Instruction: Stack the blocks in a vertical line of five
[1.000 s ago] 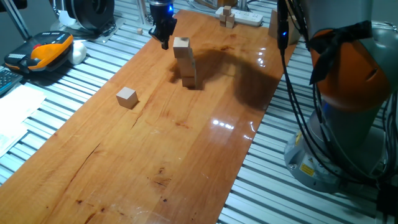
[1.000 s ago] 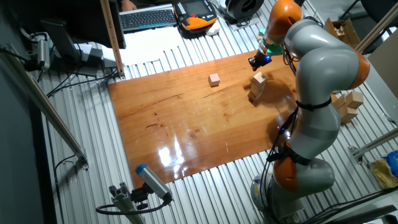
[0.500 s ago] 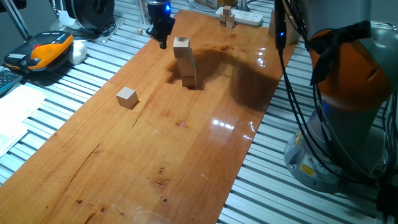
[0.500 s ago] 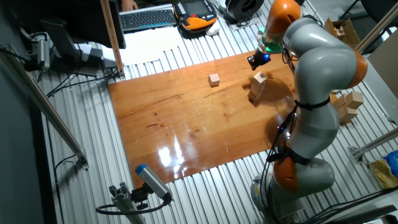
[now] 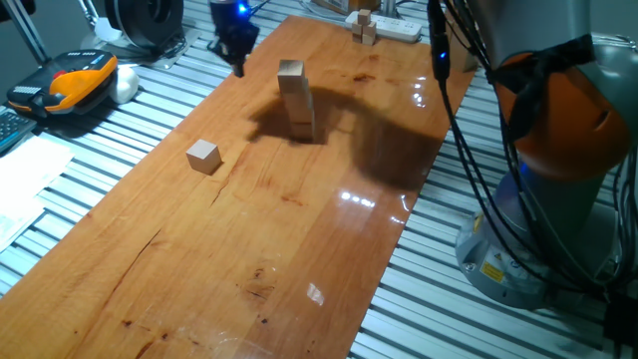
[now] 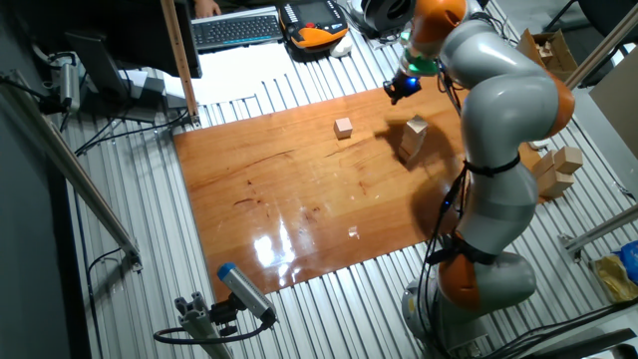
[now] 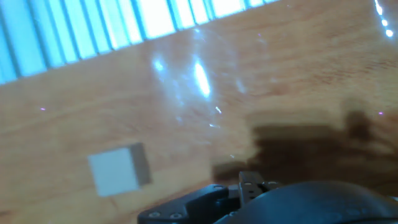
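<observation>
Claw (image 5: 235, 55) first: the gripper hangs well above the far left edge of the wooden table (image 5: 299, 249), a blue light glowing just above its dark fingers. It carries nothing, but whether the fingers stand parted or pressed together I cannot tell from either fixed camera, and the hand view shows only a dark blurred bit of the gripper body along its bottom edge.

Just to the right of the claw in the one fixed view, apart from it, stands the stack of blocks (image 5: 295, 100). It looks four cubes high, though the joints between them are hard to pick out, and the top cube sits slightly off from the ones under it. The loose block (image 5: 203, 156) lies alone on the table, nearer that camera and well apart from both the stack and the claw.

The other fixed view looks down from across the room: there the gripper (image 6: 397, 88) is near the table's far edge, the stack (image 6: 414, 138) is below and to its right, and the single cube (image 6: 343, 127) sits off to its left. This view also takes in the whole grey and orange arm (image 6: 498, 130) bending over the table, which the first crops.

The hand view is blurred, yet it shows one pale cube (image 7: 118, 169) on the tabletop just ahead of the gripper body, plus bright glare streaks on the varnish.

At the table's far end lies a white power strip (image 5: 391, 25).
</observation>
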`<state>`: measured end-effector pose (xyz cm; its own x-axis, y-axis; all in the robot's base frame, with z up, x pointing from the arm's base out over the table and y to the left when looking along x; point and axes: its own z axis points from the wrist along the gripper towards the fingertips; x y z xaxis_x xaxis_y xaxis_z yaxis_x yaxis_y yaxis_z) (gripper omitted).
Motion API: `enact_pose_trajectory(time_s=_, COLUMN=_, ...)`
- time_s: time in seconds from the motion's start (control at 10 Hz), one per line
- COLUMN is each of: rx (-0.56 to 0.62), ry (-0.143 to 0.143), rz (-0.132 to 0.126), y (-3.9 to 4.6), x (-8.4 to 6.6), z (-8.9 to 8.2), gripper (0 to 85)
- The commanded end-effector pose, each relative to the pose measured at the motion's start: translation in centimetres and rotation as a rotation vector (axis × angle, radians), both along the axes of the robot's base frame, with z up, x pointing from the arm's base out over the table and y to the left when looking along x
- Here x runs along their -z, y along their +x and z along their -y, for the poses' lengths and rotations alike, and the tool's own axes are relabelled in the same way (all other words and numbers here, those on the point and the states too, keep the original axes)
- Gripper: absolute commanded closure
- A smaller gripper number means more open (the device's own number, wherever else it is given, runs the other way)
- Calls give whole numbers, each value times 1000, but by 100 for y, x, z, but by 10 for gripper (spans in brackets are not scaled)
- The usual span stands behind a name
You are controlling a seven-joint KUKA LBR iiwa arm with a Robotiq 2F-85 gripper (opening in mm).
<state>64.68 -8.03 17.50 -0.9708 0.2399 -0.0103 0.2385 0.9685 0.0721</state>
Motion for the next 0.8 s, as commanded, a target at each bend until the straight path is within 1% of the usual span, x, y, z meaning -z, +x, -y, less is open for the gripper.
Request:
enact_pose_trajectory(time_s=0.0, rx=4, ry=-13, rz=-2, y=35, x=-18, z=-175, gripper=850)
enact_pose_trajectory(time_s=0.1, rx=23, ry=-25, rz=-1, y=57, x=-24, z=-332, gripper=850)
enact_pose_trajectory(time_s=0.3, rx=58, ry=-18, rz=10, y=64, x=45, z=-560, gripper=850)
enact_pose_trajectory(time_s=0.4, rx=78, ry=-16, rz=12, y=54, x=74, z=-667, gripper=850)
enact_pose_trajectory(time_s=0.6, rx=109, ry=-5, rz=4, y=42, x=66, z=-826, gripper=850)
enact_pose_trajectory(time_s=0.7, rx=139, ry=-10, rz=5, y=40, x=72, z=-905, gripper=850)
